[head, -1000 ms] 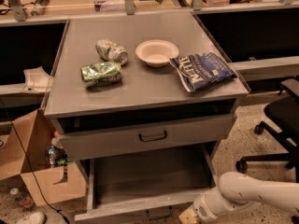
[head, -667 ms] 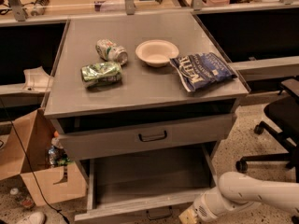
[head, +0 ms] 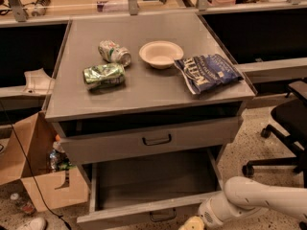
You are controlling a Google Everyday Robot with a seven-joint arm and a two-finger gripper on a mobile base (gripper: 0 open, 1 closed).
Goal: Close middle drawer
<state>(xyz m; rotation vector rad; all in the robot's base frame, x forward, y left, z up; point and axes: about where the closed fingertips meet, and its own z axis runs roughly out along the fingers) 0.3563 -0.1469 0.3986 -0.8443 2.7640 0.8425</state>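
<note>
The middle drawer point(head: 153, 181) is a wide, shallow grey drawer pulled far out below the taller-fronted top drawer point(head: 148, 140). Its low front panel point(head: 120, 214) runs along the bottom of the view, with a small dark loop handle point(head: 162, 217). The drawer looks empty inside. My gripper point(head: 192, 223) sits at the bottom edge of the view, just right of the handle and against the front panel. It is mostly cut off by the frame. The white arm point(head: 254, 198) reaches in from the lower right. The lowest drawer is out of view.
The top drawer stands slightly open. The cabinet top point(head: 153, 87) bears two crushed cans point(head: 104, 75) point(head: 114, 52), a white bowl point(head: 160, 54) and a blue chip bag point(head: 209, 72). A cardboard box point(head: 43, 176) stands at the left, a black office chair point(head: 283, 128) at the right.
</note>
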